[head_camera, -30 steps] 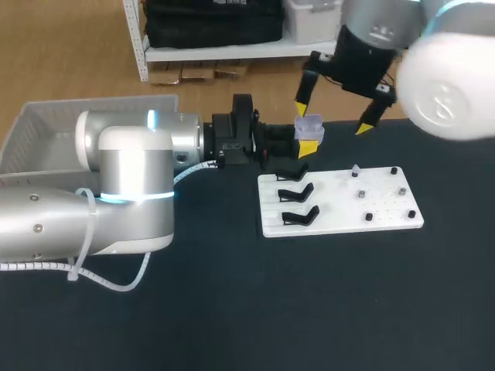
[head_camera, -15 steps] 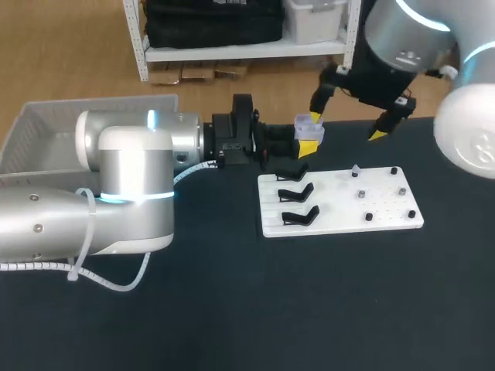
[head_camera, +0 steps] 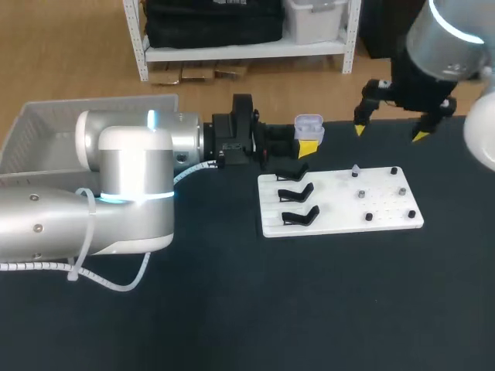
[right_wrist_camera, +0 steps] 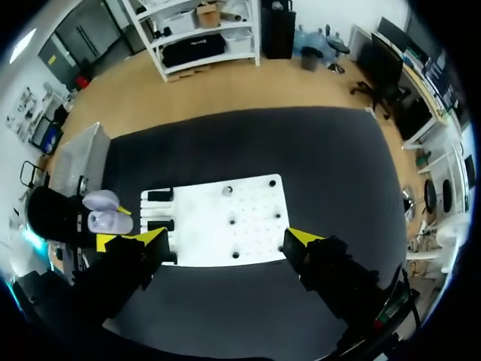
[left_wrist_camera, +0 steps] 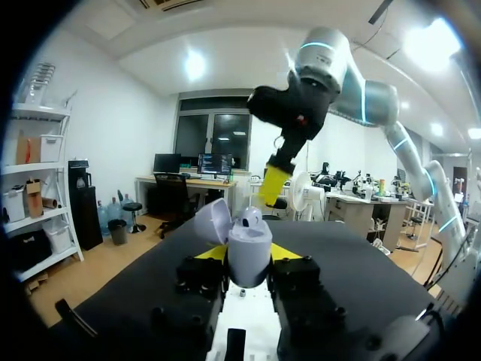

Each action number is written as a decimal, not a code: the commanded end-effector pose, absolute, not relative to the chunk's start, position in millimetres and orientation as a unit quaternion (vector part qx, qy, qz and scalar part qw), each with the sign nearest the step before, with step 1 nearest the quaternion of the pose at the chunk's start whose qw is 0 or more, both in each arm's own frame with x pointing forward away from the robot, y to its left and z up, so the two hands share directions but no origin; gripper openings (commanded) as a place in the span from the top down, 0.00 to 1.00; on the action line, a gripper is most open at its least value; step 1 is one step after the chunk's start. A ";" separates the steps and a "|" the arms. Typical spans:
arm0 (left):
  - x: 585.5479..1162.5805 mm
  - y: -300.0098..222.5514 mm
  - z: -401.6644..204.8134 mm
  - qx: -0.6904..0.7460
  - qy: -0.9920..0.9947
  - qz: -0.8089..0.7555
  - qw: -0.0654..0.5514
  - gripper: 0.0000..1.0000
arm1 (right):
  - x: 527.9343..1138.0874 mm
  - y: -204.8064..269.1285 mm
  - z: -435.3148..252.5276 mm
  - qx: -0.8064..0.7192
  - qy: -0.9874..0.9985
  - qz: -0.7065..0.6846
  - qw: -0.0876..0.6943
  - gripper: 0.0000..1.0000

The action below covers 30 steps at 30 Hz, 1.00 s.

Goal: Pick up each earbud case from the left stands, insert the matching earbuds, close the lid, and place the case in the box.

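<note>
Left gripper [head_camera: 308, 140]: yellow tips clamped from both sides on the pale lilac plastic earbud case [head_camera: 308, 124]; lid open; held just behind the white flat peg board [head_camera: 340, 202].
Right gripper [head_camera: 388, 133]: fingers wide apart, nothing between them; above the table's far edge, beyond the board's right part.
Board: three black curved stands [head_camera: 297, 192] on its left part.
Box: grey lattice plastic basket [head_camera: 42, 125] at far left.

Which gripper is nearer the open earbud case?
Left: the left gripper clamps the earbud case in its jaws; the right gripper hovers open off to its side.
</note>
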State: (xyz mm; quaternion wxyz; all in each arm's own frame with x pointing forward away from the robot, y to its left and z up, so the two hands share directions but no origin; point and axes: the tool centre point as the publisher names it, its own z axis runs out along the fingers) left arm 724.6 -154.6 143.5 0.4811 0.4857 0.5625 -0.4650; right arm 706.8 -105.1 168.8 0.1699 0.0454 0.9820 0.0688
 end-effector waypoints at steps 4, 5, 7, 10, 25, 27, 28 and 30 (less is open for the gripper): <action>723.4 -154.2 142.0 0.484 0.561 -0.465 0.485 1.00 | 738.8 -93.8 112.7 0.069 0.988 0.073 0.118 0.00; 723.4 -154.2 142.0 0.484 0.561 -0.465 0.485 1.00 | 740.5 -93.1 107.0 0.068 0.988 0.075 0.113 0.00; 723.4 -154.2 142.0 0.484 0.561 -0.465 0.485 1.00 | 745.1 -92.5 97.2 0.067 0.989 0.072 0.115 0.00; 723.4 -154.2 142.0 0.484 0.561 -0.465 0.485 1.00 | 750.4 -91.9 85.3 0.072 0.988 0.072 0.115 0.11; 723.4 -154.2 142.0 0.484 0.561 -0.465 0.485 1.00 | 764.0 -89.1 44.9 0.154 0.975 0.092 0.132 0.54; 723.4 -154.2 142.0 0.484 0.561 -0.465 0.485 1.00 | 764.3 -87.7 43.5 0.156 0.974 0.092 0.134 0.54; 723.4 -154.2 142.0 0.484 0.561 -0.465 0.485 1.00 | 764.3 -87.1 43.1 0.157 0.974 0.092 0.135 0.54; 723.4 -154.2 142.0 0.484 0.561 -0.465 0.485 1.00 | 764.4 -85.5 41.4 0.161 0.973 0.094 0.136 0.53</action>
